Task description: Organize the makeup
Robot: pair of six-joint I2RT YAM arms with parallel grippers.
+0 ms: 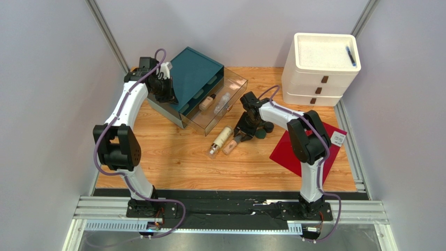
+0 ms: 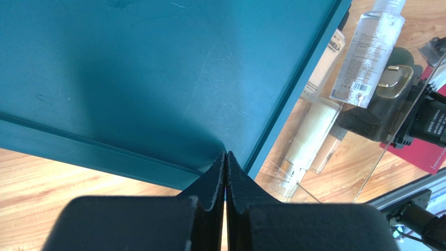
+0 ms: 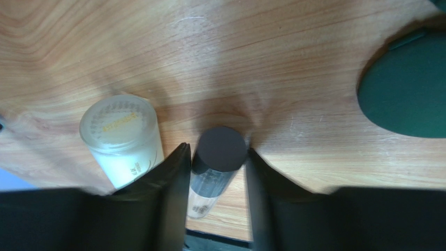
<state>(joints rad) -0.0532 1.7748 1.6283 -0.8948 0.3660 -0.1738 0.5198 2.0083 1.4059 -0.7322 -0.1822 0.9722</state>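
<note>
A teal drawer box (image 1: pixel 194 78) has its clear drawer (image 1: pixel 230 107) pulled out, with a beige bottle (image 1: pixel 208 103) and a clear bottle (image 1: pixel 222 102) lying inside; both show in the left wrist view (image 2: pixel 327 57) (image 2: pixel 369 52). My left gripper (image 1: pixel 163 89) is shut and empty at the box's left top edge (image 2: pixel 226 154). On the table lie a frosted beige bottle (image 1: pixel 222 139) (image 3: pixel 123 138) and a small dark-capped bottle (image 1: pixel 231 147) (image 3: pixel 220 149). My right gripper (image 1: pixel 244 134) (image 3: pixel 215 154) is down at the table, jaws straddling the small bottle's cap with a thin gap. Dark-green compacts (image 1: pixel 260 134) (image 3: pixel 405 91) lie beside it.
A flat red sheet (image 1: pixel 309 149) lies at the right under my right arm. A white drawer unit (image 1: pixel 319 70) stands at the back right with a blue pen (image 1: pixel 350 56) in its top tray. Grey walls close in both sides.
</note>
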